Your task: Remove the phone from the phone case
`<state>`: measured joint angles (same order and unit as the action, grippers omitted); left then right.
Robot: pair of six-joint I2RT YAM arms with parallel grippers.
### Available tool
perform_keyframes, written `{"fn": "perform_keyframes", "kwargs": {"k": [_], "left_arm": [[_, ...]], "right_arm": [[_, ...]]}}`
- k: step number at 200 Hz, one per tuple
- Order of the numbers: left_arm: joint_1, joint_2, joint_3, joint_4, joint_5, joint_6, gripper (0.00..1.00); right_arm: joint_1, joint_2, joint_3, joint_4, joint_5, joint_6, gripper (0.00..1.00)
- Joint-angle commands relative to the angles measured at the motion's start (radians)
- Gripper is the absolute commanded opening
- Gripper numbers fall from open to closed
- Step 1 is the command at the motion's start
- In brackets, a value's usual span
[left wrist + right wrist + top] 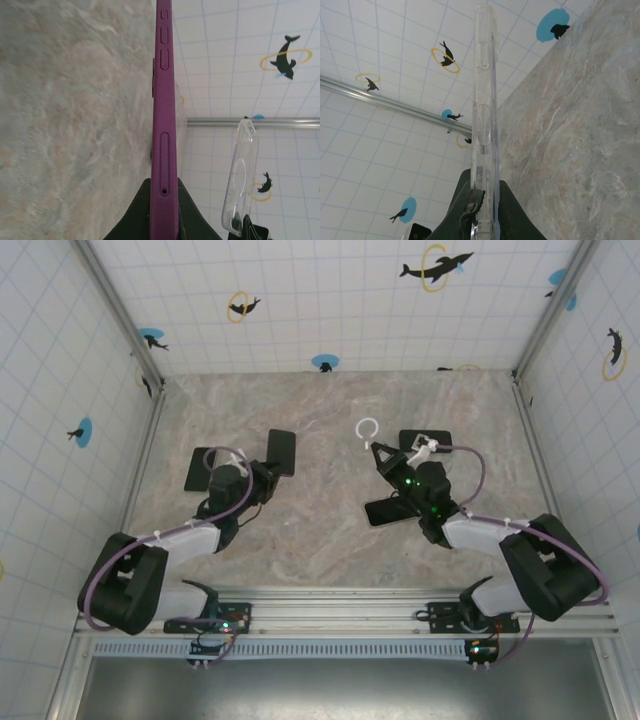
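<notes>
Marbled counter (pixel 75 125) behind: my left claw (pixel 163 202) pinches the rigid, probably slick phone (pixel 164 100) flat-sided, right claw (pixel 484 200) grips the light, likely bendy clear case (pixel 485 90).

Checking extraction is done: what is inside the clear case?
Nothing visible: the clear case, held by the right pincer, is see-through and empty; the purple phone is in the left pincer. The case's lower end is hidden between the pincer's fingers.
</notes>
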<state>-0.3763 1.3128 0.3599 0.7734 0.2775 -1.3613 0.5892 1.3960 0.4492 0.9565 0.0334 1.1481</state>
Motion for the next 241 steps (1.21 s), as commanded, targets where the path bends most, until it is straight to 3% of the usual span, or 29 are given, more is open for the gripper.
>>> {"fn": "perform_keyframes", "kwargs": {"k": [1, 71, 206, 241], "left_arm": [[0.049, 0.042, -0.032, 0.232, 0.106, 0.007, 0.01], [0.132, 0.298, -0.118, 0.627, 0.187, -0.161, 0.06], [0.195, 0.411, -0.142, 0.491, 0.175, -0.170, 0.14], [0.197, 0.393, -0.095, 0.344, 0.195, -0.126, 0.16]], "right_arm": [[0.026, 0.032, 0.059, 0.041, -0.009, 0.000, 0.00], [0.088, 0.142, 0.117, 0.082, -0.035, 0.018, 0.00], [0.104, 0.208, 0.132, 0.087, -0.066, 0.047, 0.00], [0.110, 0.225, 0.142, 0.087, -0.074, 0.053, 0.00]]}}
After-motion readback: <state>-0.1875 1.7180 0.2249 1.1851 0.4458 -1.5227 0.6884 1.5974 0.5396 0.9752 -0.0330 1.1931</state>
